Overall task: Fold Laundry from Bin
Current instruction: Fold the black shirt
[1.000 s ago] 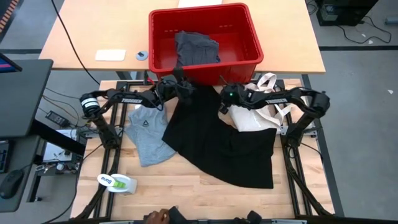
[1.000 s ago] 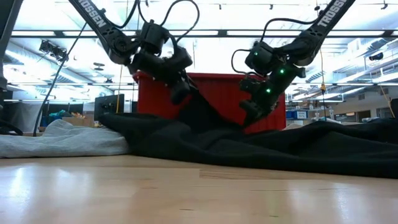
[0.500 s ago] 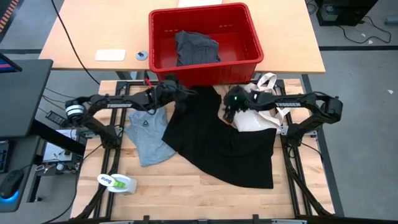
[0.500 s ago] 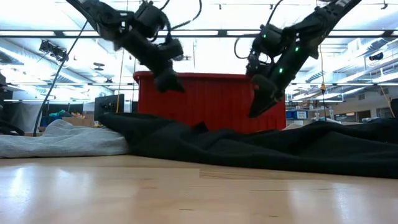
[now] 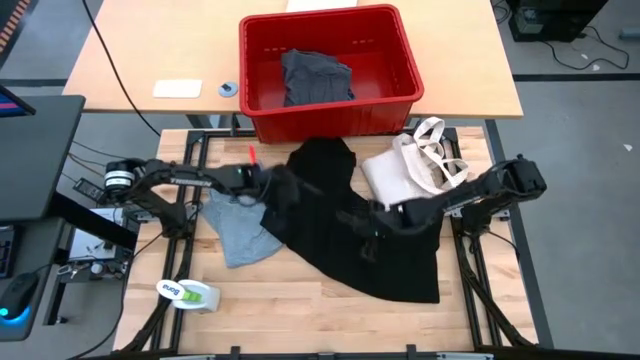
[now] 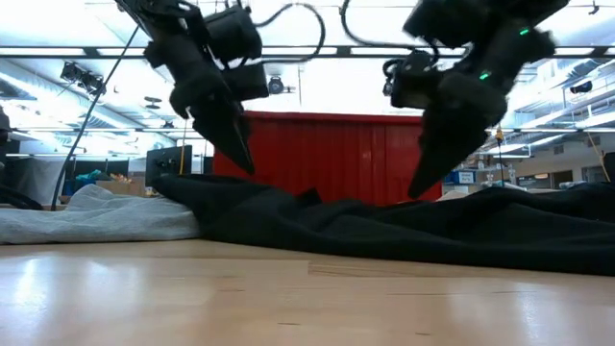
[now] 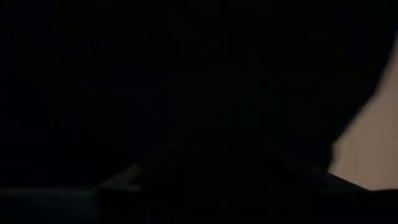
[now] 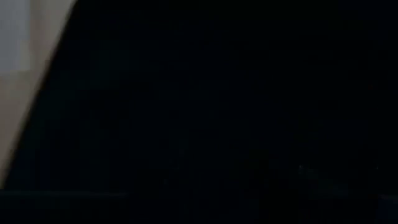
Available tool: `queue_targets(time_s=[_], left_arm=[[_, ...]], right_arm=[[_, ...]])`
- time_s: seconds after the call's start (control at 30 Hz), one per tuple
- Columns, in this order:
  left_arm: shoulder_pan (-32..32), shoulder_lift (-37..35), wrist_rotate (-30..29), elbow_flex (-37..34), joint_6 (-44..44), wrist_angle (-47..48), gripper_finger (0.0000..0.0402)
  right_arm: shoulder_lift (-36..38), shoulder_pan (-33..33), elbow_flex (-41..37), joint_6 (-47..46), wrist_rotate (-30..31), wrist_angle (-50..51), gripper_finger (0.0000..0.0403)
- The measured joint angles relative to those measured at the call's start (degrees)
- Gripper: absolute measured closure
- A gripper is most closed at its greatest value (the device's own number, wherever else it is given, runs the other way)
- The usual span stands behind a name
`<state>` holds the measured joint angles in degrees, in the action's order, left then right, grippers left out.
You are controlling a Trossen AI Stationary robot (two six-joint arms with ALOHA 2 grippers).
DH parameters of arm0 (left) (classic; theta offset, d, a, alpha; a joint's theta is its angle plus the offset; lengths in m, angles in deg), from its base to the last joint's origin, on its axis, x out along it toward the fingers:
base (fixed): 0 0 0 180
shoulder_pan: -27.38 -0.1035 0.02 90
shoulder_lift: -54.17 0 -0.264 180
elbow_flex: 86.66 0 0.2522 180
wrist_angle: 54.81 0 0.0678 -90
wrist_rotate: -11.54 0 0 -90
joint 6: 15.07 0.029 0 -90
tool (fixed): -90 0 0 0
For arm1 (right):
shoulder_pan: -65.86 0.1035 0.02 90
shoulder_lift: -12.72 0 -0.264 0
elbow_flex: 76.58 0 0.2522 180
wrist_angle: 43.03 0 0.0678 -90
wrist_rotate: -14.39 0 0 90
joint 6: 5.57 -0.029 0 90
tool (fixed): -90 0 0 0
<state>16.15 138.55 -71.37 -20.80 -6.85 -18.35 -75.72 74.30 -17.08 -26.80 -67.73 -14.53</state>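
The black garment (image 5: 350, 225) lies spread across the table's middle, its top edge near the red bin (image 5: 330, 60). The left gripper (image 5: 283, 190) and right gripper (image 5: 365, 232) hang just above it — better to pinch matching edges than the bulk. The low view shows both clear of the cloth; finger spread I cannot tell.

Both arms are swinging away from the bin (image 5: 330, 60); left jaws (image 5: 283, 190) and right jaws (image 5: 362, 222) now hovering over the black garment (image 5: 345, 235), released.

Even overhead light, bright ceiling glare — wrist views almost black, perhaps blocked.
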Motion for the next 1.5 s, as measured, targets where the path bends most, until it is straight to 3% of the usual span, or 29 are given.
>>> queue_targets(time_s=[0.13, 0.27, 0.37, 0.67, 0.8, 1.07, 1.27, 1.37, 1.5], left_arm=[[7.36, 1.04, -2.28, 0.0, -1.45, -4.56, 0.0202], [12.76, 2.29, -15.25, 0.0, 0.29, -3.46, 0.0209], [14.22, 2.36, -22.92, -0.02, -1.96, -1.93, 0.0209], [18.62, 2.14, -23.3, 0.0, -6.71, -2.06, 0.0209], [19.87, 2.14, -23.32, 0.0, -7.07, -2.15, 0.0209], [20.15, 2.14, -23.32, 0.0, -8.45, -1.69, 0.0209], [20.18, 2.14, -23.32, 0.0, -8.88, -1.68, 0.0209], [20.16, 2.15, -23.32, 0.0, -7.33, -3.8, 0.0209], [19.19, 4.56, -23.18, 0.04, -3.32, -13.35, 0.0209]], right_arm=[[-0.54, 7.65, 0.0, -12.06, 2.88, 1.91, 0.0233], [-0.73, 15.81, 0.0, -23.08, 7.43, 7.75, 0.0234], [-0.64, 21.65, 0.02, -31.92, 7.58, 12.98, 0.0234], [-0.23, 35.94, 0.0, -57.51, 8.9, 30.66, 0.0234], [-0.75, 40.29, 0.02, -63.29, 7.03, 27.44, 0.0234], [-5.0, 46.49, 1.74, -81.16, -11.47, 17.6, 0.0234], [-5.21, 49.62, 11.97, -84.31, -19.87, 20.26, 0.0239], [-5.28, 50.11, 18.9, -81.84, -16.76, 33.77, 0.0243], [-5.02, 50.26, 25.72, -81.5, -3.63, 55.33, 0.0248]])
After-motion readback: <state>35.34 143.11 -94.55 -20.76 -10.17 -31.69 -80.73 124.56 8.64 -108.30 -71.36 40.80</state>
